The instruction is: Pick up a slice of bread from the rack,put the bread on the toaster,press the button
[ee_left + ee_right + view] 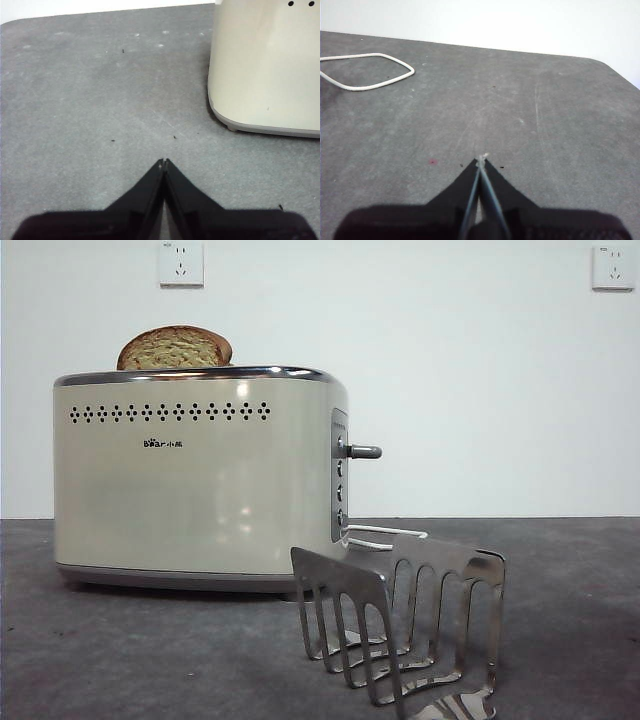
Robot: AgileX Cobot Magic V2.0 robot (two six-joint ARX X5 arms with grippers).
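In the front view a slice of bread [174, 348] with brown crust stands in the top slot of the cream toaster [190, 490], only its domed top showing. The grey lever button [362, 451] sticks out of the toaster's narrow end panel. The steel rack [400, 625] stands in front, lower than the toaster, with no bread in its slots. My left gripper [163, 162] is shut and holds nothing, hovering over bare table beside a corner of the toaster [265, 70]. My right gripper [482, 159] is shut too, over bare table away from the objects.
A white power cord [367, 72] loops on the grey table [120, 660] and also shows behind the rack beside the toaster. Two wall sockets [181, 263] sit high on the white wall. Neither arm appears in the front view.
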